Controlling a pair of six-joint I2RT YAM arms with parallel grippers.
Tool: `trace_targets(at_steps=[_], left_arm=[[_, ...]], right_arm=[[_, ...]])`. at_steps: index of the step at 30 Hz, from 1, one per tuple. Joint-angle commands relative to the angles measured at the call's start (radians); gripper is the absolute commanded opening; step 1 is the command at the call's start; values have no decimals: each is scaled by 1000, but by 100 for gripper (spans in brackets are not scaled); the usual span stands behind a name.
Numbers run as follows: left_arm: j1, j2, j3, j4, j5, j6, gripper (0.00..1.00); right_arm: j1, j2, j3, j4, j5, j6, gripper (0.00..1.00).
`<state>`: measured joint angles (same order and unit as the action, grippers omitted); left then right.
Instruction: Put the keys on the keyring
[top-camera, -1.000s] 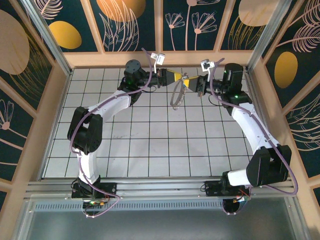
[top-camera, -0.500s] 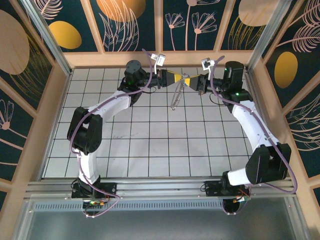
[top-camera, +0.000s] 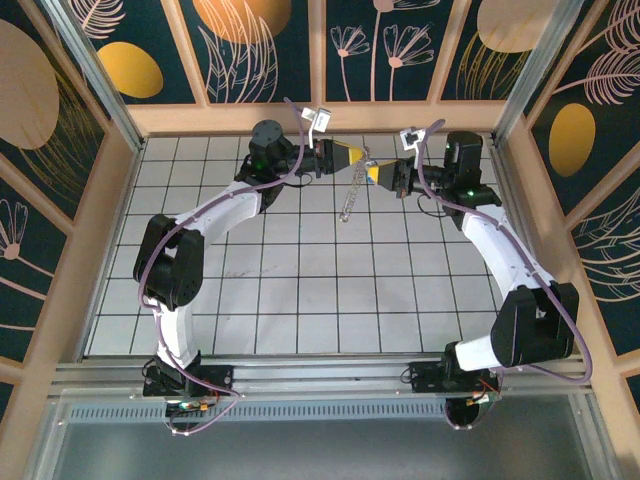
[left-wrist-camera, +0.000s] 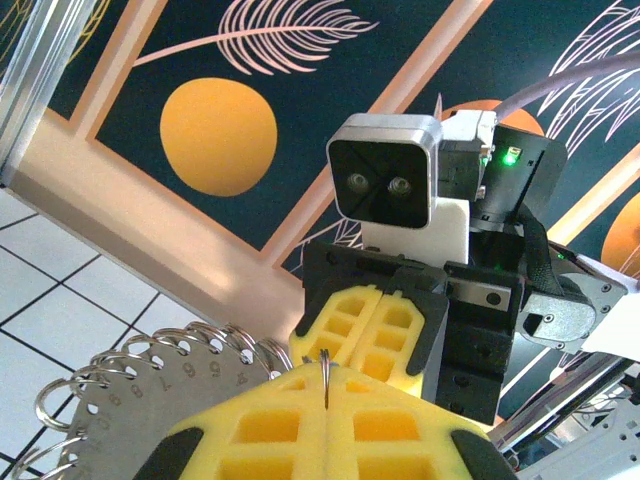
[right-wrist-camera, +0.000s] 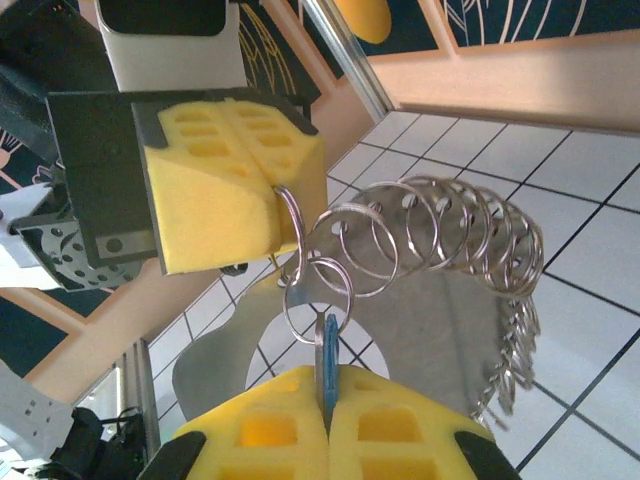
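In the right wrist view my right gripper (right-wrist-camera: 328, 378) is shut on the small blue key (right-wrist-camera: 329, 352), held edge-on between the yellow pads. A split ring (right-wrist-camera: 318, 290) of the keyring (right-wrist-camera: 440, 230) crosses the key's top; I cannot tell whether it is threaded through. My left gripper (right-wrist-camera: 275, 190) is shut on a neighbouring ring. In the left wrist view that ring (left-wrist-camera: 326, 365) stands pinched in my left gripper (left-wrist-camera: 326, 376), with the right gripper (left-wrist-camera: 350, 340) tip to tip against it. From above, the left gripper (top-camera: 352, 153) and right gripper (top-camera: 376, 173) meet over the far table, and the keyring (top-camera: 350, 197) hangs below them.
The keyring's grey numbered plate (left-wrist-camera: 130, 400) carries several more rings (right-wrist-camera: 480, 225). Wooden back wall (top-camera: 320, 118) stands just behind the grippers. White tiled table (top-camera: 320, 290) stretches toward the arm bases.
The left gripper stayed still and the right gripper dropped a little. The keyring swung from an open oval to a narrow, edge-on hanging line.
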<state>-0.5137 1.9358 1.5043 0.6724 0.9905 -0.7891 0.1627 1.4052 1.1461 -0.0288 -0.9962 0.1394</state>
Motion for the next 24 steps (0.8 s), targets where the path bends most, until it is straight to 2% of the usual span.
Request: trace_targets(at_steps=[1, 8, 24], left_arm=[[9, -37, 16, 33, -9, 7, 0], [9, -35, 19, 35, -7, 2, 0], [1, -25, 33, 27, 8, 2, 0]], right_arm=[[-11, -47, -23, 23, -25, 9, 0], [-9, -37, 12, -12, -24, -10, 0], [-6, 64, 216, -121, -17, -58, 0]])
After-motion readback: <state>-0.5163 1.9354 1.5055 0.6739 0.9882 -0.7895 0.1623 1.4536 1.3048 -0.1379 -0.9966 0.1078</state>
